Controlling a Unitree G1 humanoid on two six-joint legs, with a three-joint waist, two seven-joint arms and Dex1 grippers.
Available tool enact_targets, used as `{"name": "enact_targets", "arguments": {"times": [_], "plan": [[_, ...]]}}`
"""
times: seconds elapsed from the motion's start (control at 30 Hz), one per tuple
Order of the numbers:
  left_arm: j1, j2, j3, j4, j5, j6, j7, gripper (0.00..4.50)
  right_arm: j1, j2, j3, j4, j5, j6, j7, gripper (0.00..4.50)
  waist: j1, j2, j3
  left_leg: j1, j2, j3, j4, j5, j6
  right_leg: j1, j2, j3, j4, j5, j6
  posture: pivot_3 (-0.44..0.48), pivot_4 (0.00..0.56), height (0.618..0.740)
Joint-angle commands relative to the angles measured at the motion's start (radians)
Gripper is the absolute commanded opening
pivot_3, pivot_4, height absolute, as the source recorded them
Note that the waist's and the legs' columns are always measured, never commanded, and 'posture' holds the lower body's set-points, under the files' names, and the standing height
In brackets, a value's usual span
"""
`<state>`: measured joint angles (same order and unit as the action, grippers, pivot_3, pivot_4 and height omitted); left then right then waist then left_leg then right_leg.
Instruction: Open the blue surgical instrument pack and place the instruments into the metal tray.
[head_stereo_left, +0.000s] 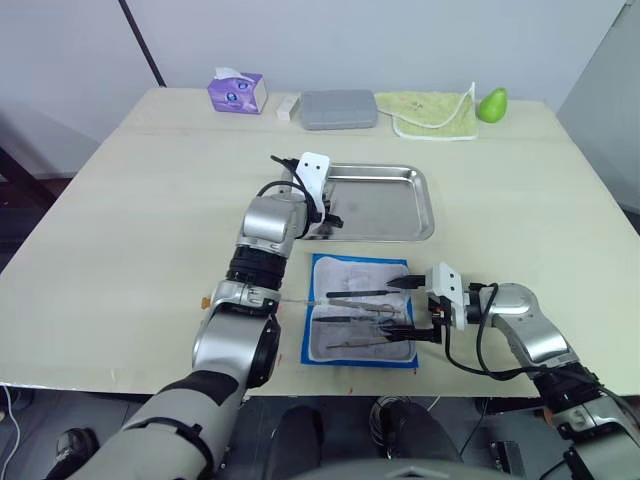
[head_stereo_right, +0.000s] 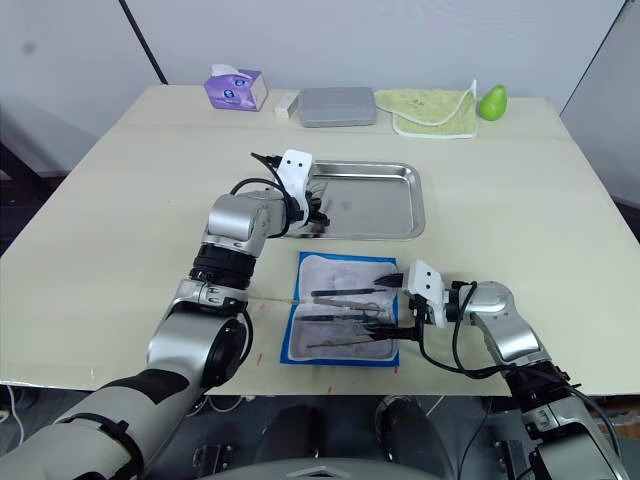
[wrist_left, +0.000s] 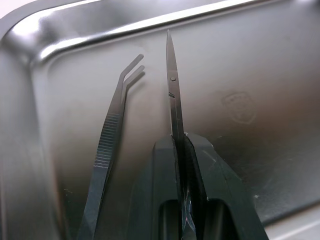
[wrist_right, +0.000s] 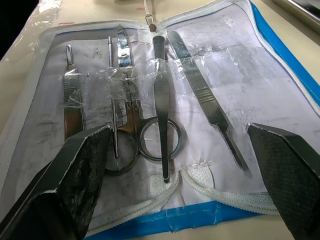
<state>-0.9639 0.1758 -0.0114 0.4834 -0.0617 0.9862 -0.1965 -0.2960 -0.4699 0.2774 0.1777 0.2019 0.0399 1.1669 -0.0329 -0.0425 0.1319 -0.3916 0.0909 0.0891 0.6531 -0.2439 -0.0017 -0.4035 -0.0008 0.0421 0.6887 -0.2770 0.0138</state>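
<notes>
The blue surgical instrument pack lies open near the table's front edge, white lining up. Several instruments sit under clear straps in it: ring-handled scissors, straight forceps, a flat scalpel handle and a thin tool. My right gripper is open at the pack's right edge, its fingers spread wide around the handles. Behind the pack stands the metal tray. My left gripper is over the tray's left end, shut on slim scissors. Curved forceps lie in the tray beside them.
Along the table's far edge stand a purple tissue box, a small white block, a grey hard case, a yellow-green cloth and a green pear-shaped object. Bare tabletop spreads left and right of the tray.
</notes>
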Motion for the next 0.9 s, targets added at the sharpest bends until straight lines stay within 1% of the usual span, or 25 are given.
{"name": "enact_targets", "arguments": {"times": [0.03,0.2,0.23,0.3,0.33,0.37,0.4,0.43,0.53,0.6,0.67,0.8,0.83,0.9], "plan": [[-0.021,0.0,-0.001,-0.015,0.007,-0.015,0.006,0.05,0.063,-0.025,0.07,0.078,-0.073,0.069,0.002,4.5,0.0,0.0,0.0,0.0,0.0,0.0,0.0,0.0,0.0,0.0,0.0,0.0,0.0,0.0,0.0,0.0,0.15,0.74],[-0.015,0.001,-0.003,-0.013,0.006,-0.011,0.01,0.05,0.063,-0.025,0.07,0.078,-0.072,0.068,0.004,4.5,0.0,0.0,0.0,0.0,0.0,0.0,0.0,0.0,0.0,0.0,0.0,0.0,0.0,0.0,0.0,0.0,0.15,0.74],[-0.014,0.0,-0.001,-0.015,0.005,-0.008,0.01,0.4,0.061,-0.025,0.07,0.079,-0.073,0.067,0.004,4.5,0.0,0.0,0.0,0.0,0.0,0.0,0.0,0.0,0.0,0.0,0.0,-0.001,0.0,0.0,0.0,0.0,0.15,0.74],[-0.012,-0.003,0.003,-0.021,0.002,-0.003,0.014,0.93,0.06,-0.025,0.07,0.081,-0.073,0.066,0.005,4.5,0.0,0.0,0.0,0.0,0.0,0.0,0.0,0.0,0.0,0.0,0.0,-0.001,0.0,0.0,0.0,0.0,0.15,0.74],[-0.01,-0.005,0.007,-0.026,-0.001,0.0,0.015,1.28,0.059,-0.025,0.07,0.082,-0.073,0.066,0.005,4.5,0.0,0.0,0.0,0.0,0.0,0.0,0.0,0.0,0.0,0.0,0.0,0.0,0.0,0.0,0.0,0.0,0.15,0.74],[-0.009,-0.006,0.01,-0.032,-0.005,0.003,0.015,1.76,0.059,-0.024,0.07,0.082,-0.073,0.066,0.005,4.5,0.0,0.0,0.0,0.0,0.0,0.0,0.0,0.0,0.0,0.0,0.0,-0.001,0.0,0.0,0.0,0.0,0.15,0.74],[-0.006,-0.006,0.013,-0.043,-0.007,0.009,0.015,2.01,0.059,-0.024,0.071,0.083,-0.073,0.065,0.005,4.5,0.0,0.0,0.0,0.0,0.0,0.0,0.0,0.0,0.0,0.0,0.0,-0.001,0.0,0.0,0.0,0.0,0.15,0.74],[-0.004,-0.006,0.014,-0.051,-0.008,0.014,0.016,2.39,0.059,-0.024,0.071,0.083,-0.074,0.065,0.004,4.5,0.0,0.0,0.0,0.0,0.0,0.0,0.0,0.0,0.0,0.0,0.0,-0.001,0.0,0.0,0.0,0.0,0.15,0.74],[0.012,-0.006,0.034,-0.143,-0.046,0.062,-0.009,2.39,0.06,-0.023,0.071,0.082,-0.074,0.064,0.003,4.5,-0.001,0.0,0.0,0.0,0.0,0.0,0.0,0.0,0.0,0.0,0.0,0.0,-0.001,0.0,0.0,0.0,0.15,0.74],[0.037,0.008,0.035,-0.247,-0.094,0.091,-0.066,2.39,0.06,-0.023,0.07,0.082,-0.073,0.064,0.002,4.5,-0.001,0.0,0.0,-0.001,0.0,-0.001,0.0,0.0,0.0,0.0,0.0,-0.001,-0.001,0.0,0.0,0.0,0.15,0.74],[0.086,0.048,0.015,-0.378,-0.165,0.095,-0.179,2.39,0.06,-0.022,0.069,0.082,-0.072,0.062,0.002,4.5,-0.005,0.001,0.001,-0.001,0.0,0.0,0.0,0.0,0.0,0.0,0.0,-0.001,-0.001,0.0,0.0,0.0,0.15,0.74],[0.201,0.152,-0.041,-0.566,-0.244,0.051,-0.356,2.39,0.059,-0.023,0.068,0.082,-0.071,0.06,0.005,4.5,-0.004,0.002,0.001,0.001,0.0,0.0,-0.002,0.002,-0.003,0.0,-0.001,0.0,-0.001,0.0,0.0,0.0,0.15,0.74],[0.25,0.208,-0.052,-0.629,-0.276,-0.001,-0.45,2.39,0.058,-0.024,0.067,0.083,-0.07,0.059,0.008,4.5,-0.001,0.002,0.0,0.001,0.0,-0.001,-0.002,0.002,-0.003,0.001,-0.001,-0.001,-0.001,0.0,0.0,0.0,0.15,0.74],[0.344,0.279,-0.019,-0.726,-0.358,-0.118,-0.628,2.39,0.054,-0.024,0.063,0.088,-0.065,0.051,0.012,4.5,-0.004,0.002,0.0,0.001,0.0,-0.001,-0.002,0.002,-0.003,0.001,-0.001,-0.001,-0.001,0.0,0.0,0.0,0.15,0.74]]}}
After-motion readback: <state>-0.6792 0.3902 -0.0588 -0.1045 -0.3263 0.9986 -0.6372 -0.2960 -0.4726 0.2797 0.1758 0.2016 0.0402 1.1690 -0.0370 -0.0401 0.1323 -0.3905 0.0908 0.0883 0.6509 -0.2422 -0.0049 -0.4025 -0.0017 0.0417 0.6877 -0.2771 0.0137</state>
